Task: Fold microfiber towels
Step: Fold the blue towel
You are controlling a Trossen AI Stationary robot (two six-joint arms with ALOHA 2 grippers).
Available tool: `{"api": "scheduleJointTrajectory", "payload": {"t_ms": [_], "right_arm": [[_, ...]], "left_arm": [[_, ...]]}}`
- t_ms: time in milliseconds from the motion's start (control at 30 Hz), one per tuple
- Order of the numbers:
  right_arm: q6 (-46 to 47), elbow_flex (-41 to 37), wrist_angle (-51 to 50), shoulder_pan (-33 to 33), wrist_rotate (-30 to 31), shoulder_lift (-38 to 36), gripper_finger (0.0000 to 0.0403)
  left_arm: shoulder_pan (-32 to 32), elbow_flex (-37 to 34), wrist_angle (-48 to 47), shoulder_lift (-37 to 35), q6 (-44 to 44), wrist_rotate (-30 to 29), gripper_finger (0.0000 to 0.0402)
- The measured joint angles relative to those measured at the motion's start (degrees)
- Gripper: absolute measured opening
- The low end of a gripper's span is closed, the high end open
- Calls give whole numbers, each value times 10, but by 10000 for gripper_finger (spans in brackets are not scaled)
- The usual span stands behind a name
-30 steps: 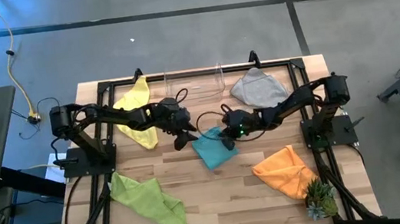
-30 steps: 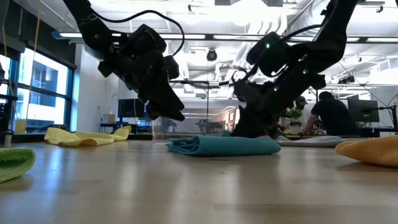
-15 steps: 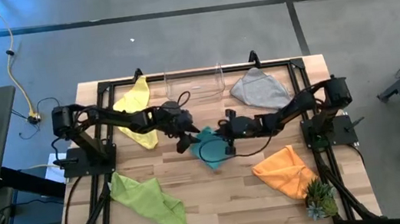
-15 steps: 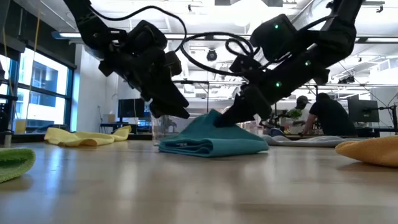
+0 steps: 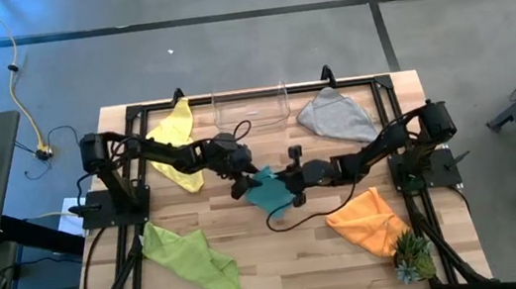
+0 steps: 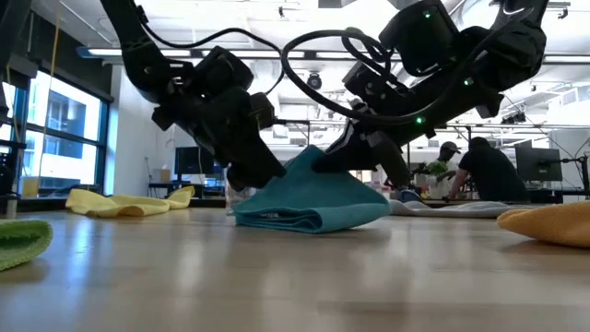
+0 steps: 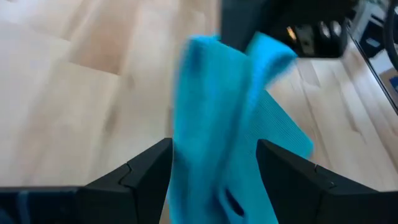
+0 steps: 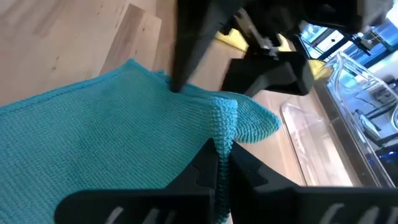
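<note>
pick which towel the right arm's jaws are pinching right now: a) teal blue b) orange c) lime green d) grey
a, the right gripper is shut on a raised edge of the teal blue towel at the table's middle, while the grey towel, orange towel and lime green towel lie apart from both arms.

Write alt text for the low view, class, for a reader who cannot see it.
Two dark robot arms meet over a teal towel on a wooden table; the right gripper pinches its raised edge shut while the open left gripper stands at the towel's other side. A yellow towel lies behind, an orange towel at one edge, and a person sits in the room beyond.
</note>
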Motion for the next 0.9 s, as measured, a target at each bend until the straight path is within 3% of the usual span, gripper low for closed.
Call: {"api": "scheduleJointTrajectory", "payload": {"t_ms": [300, 500, 667, 833, 900], "right_arm": [[-14, 0, 15, 0, 0, 0, 1], [-14, 0, 19, -1, 0, 0, 1], [-7, 0, 32, -1, 9, 0, 13], [16, 0, 32, 1, 16, -7, 70], [48, 1, 26, 1, 35, -19, 100]], "left_arm": [[-19, 23, 16, 17, 5, 42, 223], [-28, 58, 8, 39, 35, 34, 214], [-28, 61, 7, 43, 49, 30, 143], [-25, 61, 8, 42, 66, 30, 23], [-20, 61, 8, 42, 66, 30, 11]]}}
